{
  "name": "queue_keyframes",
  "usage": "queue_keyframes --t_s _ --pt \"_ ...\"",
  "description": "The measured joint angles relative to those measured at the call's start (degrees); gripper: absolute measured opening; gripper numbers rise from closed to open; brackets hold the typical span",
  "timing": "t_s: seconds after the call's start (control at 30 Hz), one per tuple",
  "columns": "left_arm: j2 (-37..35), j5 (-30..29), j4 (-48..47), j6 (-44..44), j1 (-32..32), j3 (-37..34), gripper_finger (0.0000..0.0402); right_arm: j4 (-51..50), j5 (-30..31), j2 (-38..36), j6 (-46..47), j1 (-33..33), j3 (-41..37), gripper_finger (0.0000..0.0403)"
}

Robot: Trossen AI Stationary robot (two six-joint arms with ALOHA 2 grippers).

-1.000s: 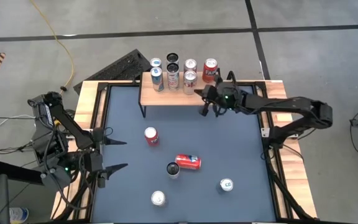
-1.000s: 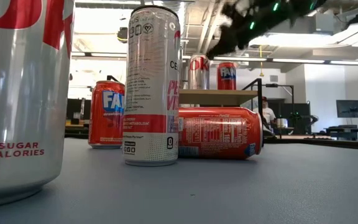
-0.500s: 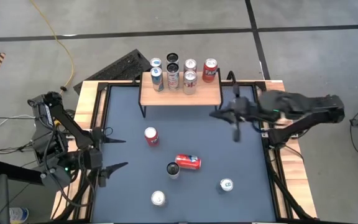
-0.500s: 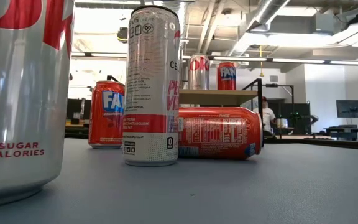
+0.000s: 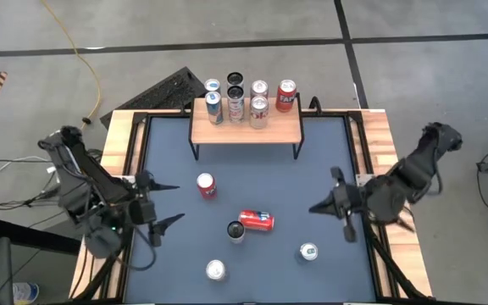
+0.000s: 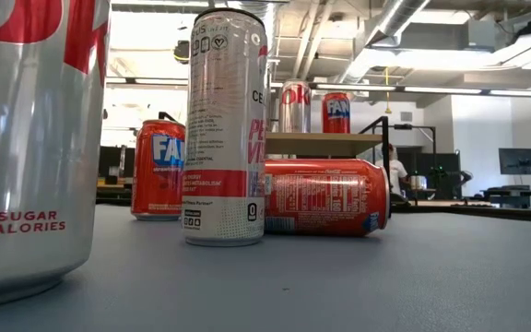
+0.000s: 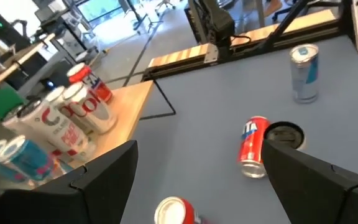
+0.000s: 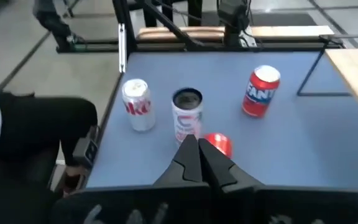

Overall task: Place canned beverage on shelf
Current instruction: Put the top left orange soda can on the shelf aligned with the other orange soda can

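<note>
The shelf (image 5: 246, 129), a light wooden top on thin black legs, stands at the table's far edge; several cans (image 5: 235, 100) stand upright on it. Loose on the mat are an upright red Fanta can (image 5: 206, 185), a red can lying on its side (image 5: 257, 220), a tall dark-topped can (image 5: 236, 230) and two silver cans (image 5: 216, 270) (image 5: 308, 252). My left gripper (image 5: 178, 203) hovers open at the left, pointing toward the Fanta can. My right gripper (image 5: 312, 208) hovers shut at the right, above the mat, holding nothing.
The table's wooden side rails (image 5: 113, 152) and black frame bars run along both sides. A dark keyboard-like object (image 5: 166, 89) lies beyond the far left corner. Bare mat (image 5: 312, 165) lies between the shelf and the loose cans.
My right gripper has drawn back from the shelf's right end, swinging toward the table's right and near edges and rising, shut all the while. The Fanta can on the shelf stays put. My left gripper has edged a little toward the table's middle and sunk slightly, still open.
</note>
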Motion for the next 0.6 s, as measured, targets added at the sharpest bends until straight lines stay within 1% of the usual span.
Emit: queue_keyframes --t_s 0.07,0.13,0.27,0.37,0.43,0.53,0.6 --pt "0.0 1.3 1.5 0.2 1.2 -0.8 0.0330 4.8 2.4 0.8 1.5 1.9 -3.2 0.0001" --pt "0.0 2.3 1.3 0.9 2.2 -1.2 0.0330 11.2 2.9 2.0 0.5 2.9 -6.0 0.0001" --pt "0.0 3.0 1.9 -1.1 4.1 -1.6 0.0330 25.6 2.9 5.4 -6.2 3.2 -9.5 0.0004" --pt "0.0 5.6 2.2 -4.6 5.7 -1.6 0.0330 29.7 2.8 9.0 -9.9 2.9 -9.5 0.0020" --pt "0.0 9.6 3.3 -7.0 6.5 -1.6 0.0330 29.9 3.4 11.1 -11.5 2.9 -9.5 0.0037" --pt "0.6 20.1 5.3 -9.0 7.0 -1.6 0.0330 30.4 7.2 13.9 -10.9 2.8 -9.5 0.0067" --pt "2.3 26.3 7.6 -8.0 6.1 -1.6 0.0330 30.8 8.4 15.6 -10.6 2.5 -9.5 0.0088"
